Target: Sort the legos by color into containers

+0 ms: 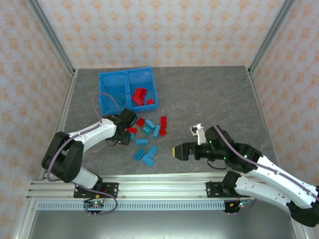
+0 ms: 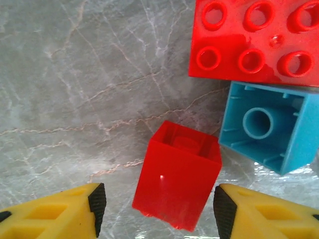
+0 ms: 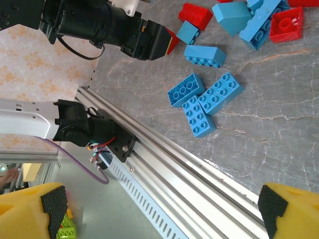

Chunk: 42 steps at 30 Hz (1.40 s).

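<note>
Legos (image 1: pixel 149 133) lie loose on the left half of the table (image 1: pixel 209 94), just nearer than the blue bin (image 1: pixel 105 82) at the far left corner; we see red ones in its right compartment. At the left wrist, our left gripper (image 2: pixel 157 211) stands spread either side of a small red brick (image 2: pixel 177 174), not pinching it. At the right wrist, our right gripper (image 3: pixel 162 214) gapes wide over bare tabletop, with blue bricks (image 3: pixel 204 99) beyond.

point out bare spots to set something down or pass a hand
Biggest free patch: table right of the bin, out to the right wall, beyond the right gripper. Narrow strip between the blue bricks and the near rail. Crowded in front of the bin: loose legos and the left gripper.
</note>
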Each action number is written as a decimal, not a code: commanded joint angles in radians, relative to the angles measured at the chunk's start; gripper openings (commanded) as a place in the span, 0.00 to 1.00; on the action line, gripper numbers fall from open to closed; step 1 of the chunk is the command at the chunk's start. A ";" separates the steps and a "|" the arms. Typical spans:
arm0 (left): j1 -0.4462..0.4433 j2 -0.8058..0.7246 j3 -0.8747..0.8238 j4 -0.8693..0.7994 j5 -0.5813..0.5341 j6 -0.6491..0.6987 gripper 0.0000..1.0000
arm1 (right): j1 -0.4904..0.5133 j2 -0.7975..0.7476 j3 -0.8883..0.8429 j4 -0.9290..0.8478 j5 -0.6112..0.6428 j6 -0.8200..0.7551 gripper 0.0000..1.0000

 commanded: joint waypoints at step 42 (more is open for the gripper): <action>0.087 0.704 1.273 0.007 -0.010 0.096 0.30 | 0.010 0.121 0.154 -0.037 0.184 -0.027 0.99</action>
